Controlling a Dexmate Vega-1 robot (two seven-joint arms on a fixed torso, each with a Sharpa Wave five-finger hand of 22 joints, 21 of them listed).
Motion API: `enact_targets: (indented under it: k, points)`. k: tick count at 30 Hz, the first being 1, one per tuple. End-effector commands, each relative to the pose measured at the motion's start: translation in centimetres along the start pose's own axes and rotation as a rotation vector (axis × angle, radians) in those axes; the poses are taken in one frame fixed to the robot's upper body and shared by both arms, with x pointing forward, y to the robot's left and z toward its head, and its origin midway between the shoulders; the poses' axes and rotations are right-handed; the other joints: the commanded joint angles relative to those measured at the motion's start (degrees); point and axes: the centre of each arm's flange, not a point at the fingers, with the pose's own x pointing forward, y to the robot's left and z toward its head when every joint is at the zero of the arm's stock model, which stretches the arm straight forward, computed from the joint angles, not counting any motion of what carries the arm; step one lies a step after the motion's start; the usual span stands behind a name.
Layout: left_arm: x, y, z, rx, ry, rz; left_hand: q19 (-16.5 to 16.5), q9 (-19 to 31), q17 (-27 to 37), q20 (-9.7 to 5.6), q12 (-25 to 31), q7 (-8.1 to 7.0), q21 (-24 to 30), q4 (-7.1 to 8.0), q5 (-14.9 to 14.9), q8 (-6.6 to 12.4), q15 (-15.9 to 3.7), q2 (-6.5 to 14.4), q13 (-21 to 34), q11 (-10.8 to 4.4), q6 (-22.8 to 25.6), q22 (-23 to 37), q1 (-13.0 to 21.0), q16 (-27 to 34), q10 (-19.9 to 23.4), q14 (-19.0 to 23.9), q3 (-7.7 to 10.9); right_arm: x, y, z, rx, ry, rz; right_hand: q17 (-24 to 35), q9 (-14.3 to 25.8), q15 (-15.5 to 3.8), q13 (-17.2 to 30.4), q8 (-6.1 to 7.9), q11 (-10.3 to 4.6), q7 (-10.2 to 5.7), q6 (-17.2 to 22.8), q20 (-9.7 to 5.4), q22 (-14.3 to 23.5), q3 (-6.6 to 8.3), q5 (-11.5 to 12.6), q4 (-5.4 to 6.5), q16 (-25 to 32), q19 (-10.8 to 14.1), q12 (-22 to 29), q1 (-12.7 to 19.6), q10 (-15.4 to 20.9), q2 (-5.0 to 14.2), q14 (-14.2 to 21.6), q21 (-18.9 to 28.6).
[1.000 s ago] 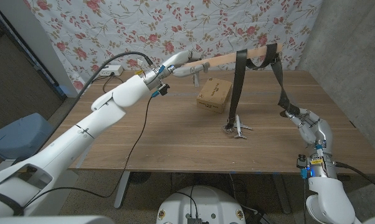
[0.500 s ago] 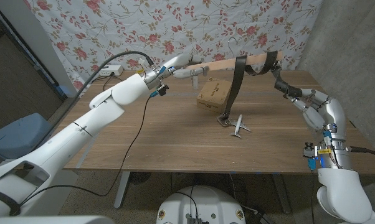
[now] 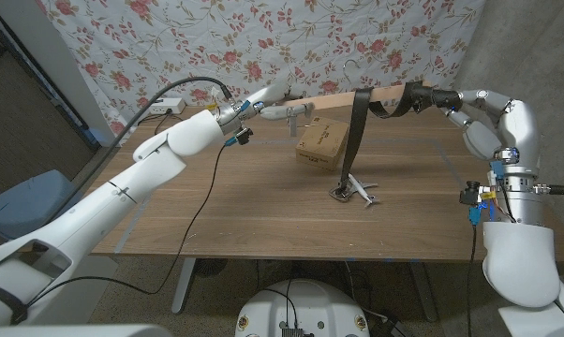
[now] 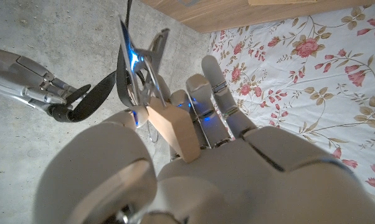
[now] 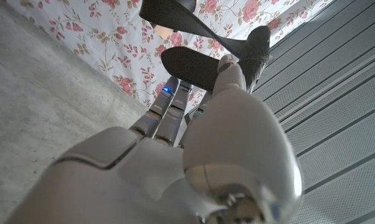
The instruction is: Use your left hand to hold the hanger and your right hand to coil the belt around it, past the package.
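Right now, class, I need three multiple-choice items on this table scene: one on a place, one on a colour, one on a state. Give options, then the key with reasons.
1. Where does the belt's buckle end rest?
A. On the table beside the toy plane
B. On top of the package
C. On the floor

2. What colour is the package?
A. White
B. Brown
C. Blue

3. What is the right hand doing?
A. Resting on the table
B. Pressing on the package
C. Holding the belt's free end up near the hanger's end

Key:
1 A, the belt hangs from the hanger down to the table, ending by the toy plane.
2 B, it is a brown cardboard box.
3 C, the raised hand grips the dark strap; the left hand holds the hanger's other end.
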Motion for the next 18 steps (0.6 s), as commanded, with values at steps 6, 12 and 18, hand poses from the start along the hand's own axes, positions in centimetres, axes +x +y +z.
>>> enact_targets:
  k: [6,12,18]
  points:
    - [0.7,-0.4,-0.7,0.005,0.030,-0.054,0.19,0.05,0.09,-0.38,0.08,0.17,0.17,-0.02,0.49,0.34,-1.27,0.58,0.27,-0.26,0.39,0.02,-0.07,0.26,0.13,-0.23,0.65,7.4,0.5,5.9,-0.447,-0.108,-0.065,0.25,0.35,-9.85,0.20,0.04,-0.64,-0.74,0.19,-3.41,0.17,-0.68,-0.19,0.23,-0.01,0.44,-0.43,-0.29,-0.01,0.41,0.61,0.54]
    - [1.2,-0.4,-0.7,0.023,0.046,-0.085,0.17,-0.03,0.07,-0.36,0.09,-0.12,0.21,-0.03,0.47,0.36,-1.29,0.56,0.27,-0.34,0.28,0.00,-0.08,0.33,0.14,-0.16,0.65,10.0,1.1,6.4,-0.492,-0.105,-0.012,0.32,0.38,-9.86,0.19,0.03,-0.68,-0.88,0.21,-3.55,0.15,-0.78,-0.16,0.32,0.01,0.61,-0.51,-0.35,-0.08,0.48,0.70,0.66]
    - [1.7,-0.4,-0.6,0.038,0.062,-0.129,0.20,-0.19,0.08,-0.40,0.08,0.19,0.28,-0.03,0.46,0.38,-1.11,0.57,0.27,-0.37,0.37,0.02,-0.08,0.33,0.08,-0.26,0.66,12.7,2.0,6.4,-0.539,-0.093,0.051,0.40,0.26,-9.86,0.15,-0.10,-0.71,-1.03,0.21,-3.52,0.13,-0.84,-0.14,0.44,0.06,0.62,-0.59,-0.41,-0.10,0.63,0.83,0.73]
